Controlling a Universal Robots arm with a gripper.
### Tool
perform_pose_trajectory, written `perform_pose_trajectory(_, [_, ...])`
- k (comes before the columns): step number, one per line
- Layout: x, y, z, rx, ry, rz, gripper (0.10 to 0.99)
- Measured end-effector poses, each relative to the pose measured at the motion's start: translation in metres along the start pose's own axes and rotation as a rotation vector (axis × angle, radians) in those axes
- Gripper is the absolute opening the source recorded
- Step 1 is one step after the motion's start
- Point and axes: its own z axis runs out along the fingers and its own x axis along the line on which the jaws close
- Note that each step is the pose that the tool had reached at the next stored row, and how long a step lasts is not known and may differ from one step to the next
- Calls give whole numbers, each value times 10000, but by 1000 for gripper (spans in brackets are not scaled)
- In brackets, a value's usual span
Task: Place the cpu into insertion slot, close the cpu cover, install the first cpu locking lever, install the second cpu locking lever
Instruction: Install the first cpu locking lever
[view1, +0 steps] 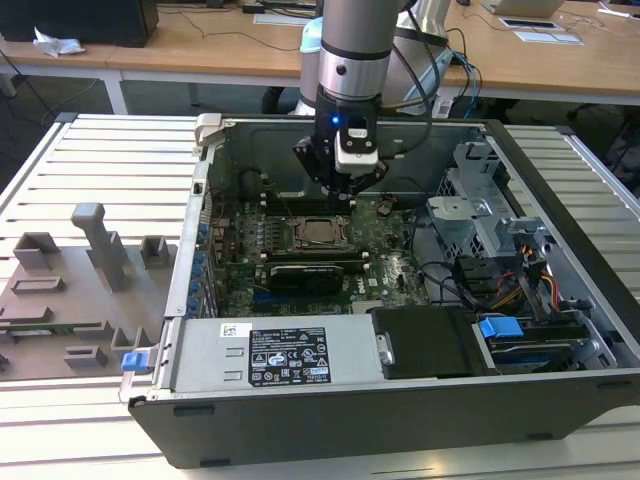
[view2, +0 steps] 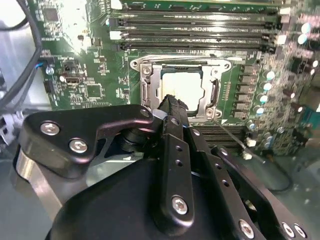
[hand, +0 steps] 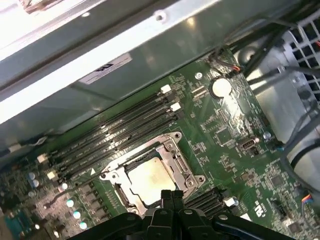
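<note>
I saw the gripper (hand: 171, 195) pressed together, empty, close over the cpu (hand: 150, 179) inside its cpu cover (hand: 174, 154); memory slots (hand: 120, 132) lay beside.

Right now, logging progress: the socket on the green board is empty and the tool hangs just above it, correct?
No: the socket holds the chip, plain in the first wrist view. The tool does hang just above it.
</note>
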Motion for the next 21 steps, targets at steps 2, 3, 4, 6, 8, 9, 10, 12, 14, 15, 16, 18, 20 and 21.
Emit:
perform_pose_trajectory(2, [0,0,0,-3,-22,-693,106])
perform_pose_trajectory(3, [0,0,0,-4,-27,-855,106])
perform_pose_trajectory(4, [0,0,0,-5,-32,-1004,106])
perform_pose_trajectory(6, [0,0,0,-8,-47,-1496,106])
perform_pose_trajectory(8, [0,0,0,-10,-58,-1826,106])
perform_pose_trajectory(9, [0,0,0,-10,-66,-2084,106])
perform_pose_trajectory(10, [0,0,0,-12,-81,-2582,106])
perform_pose_trajectory(12, [0,0,1,-15,-99,-3114,106])
perform_pose_trajectory(14, [0,0,0,-16,-112,-3550,106])
perform_pose_trajectory(15, [0,0,1,-18,-118,-3727,106])
perform_pose_trajectory(16, [0,0,1,-19,-122,-3882,106])
perform_pose_trajectory(18, [0,0,0,-19,-132,-4193,106])
perform_pose_trajectory(20, [0,0,0,-21,-143,-4547,106])
perform_pose_trajectory(21, [0,0,0,-22,-149,-4738,106])
